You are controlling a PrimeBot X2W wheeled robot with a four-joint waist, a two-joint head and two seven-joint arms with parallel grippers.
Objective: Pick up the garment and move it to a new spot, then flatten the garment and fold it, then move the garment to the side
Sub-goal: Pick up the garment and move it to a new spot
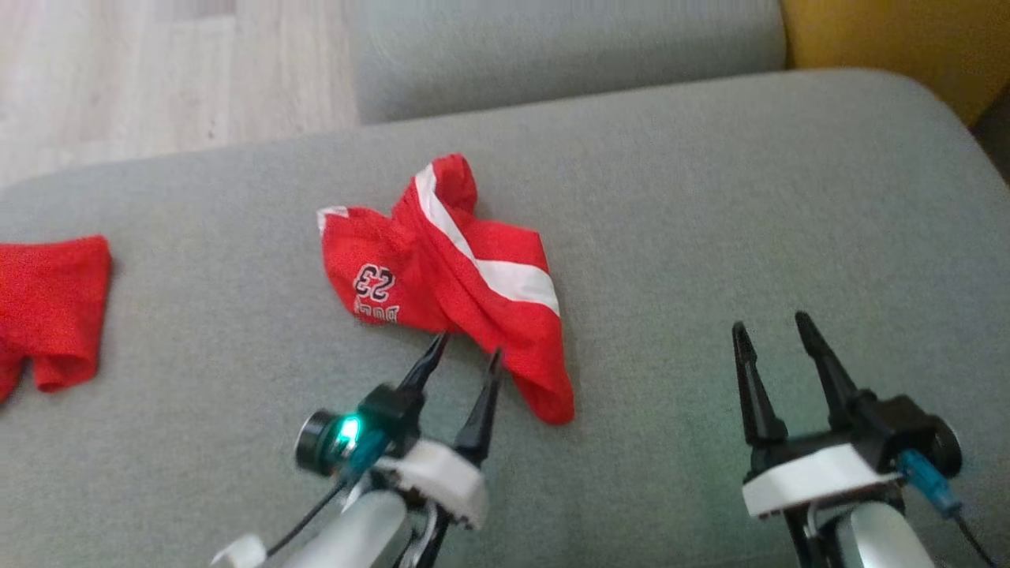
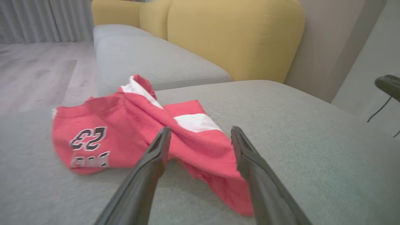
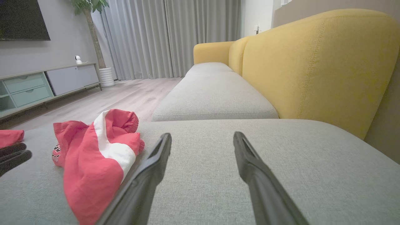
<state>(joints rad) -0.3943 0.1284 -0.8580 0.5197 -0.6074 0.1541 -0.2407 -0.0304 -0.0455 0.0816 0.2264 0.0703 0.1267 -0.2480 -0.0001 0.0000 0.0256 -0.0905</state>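
The garment is a red piece with a white stripe and the number 23, lying crumpled on the grey sofa seat. My left gripper stands open at its near edge, fingertips just above the red cloth, nothing pinched. In the left wrist view the garment lies spread ahead of the open left gripper. My right gripper is open over bare cushion, well to the right of the garment. The right wrist view has the garment at the left of the open right gripper.
A second red cloth lies at the seat's left end. Yellow backrest borders the far right side. Another grey cushion adjoins beyond, and wooden floor lies past the seat's far left edge. Bare seat stretches right of the garment.
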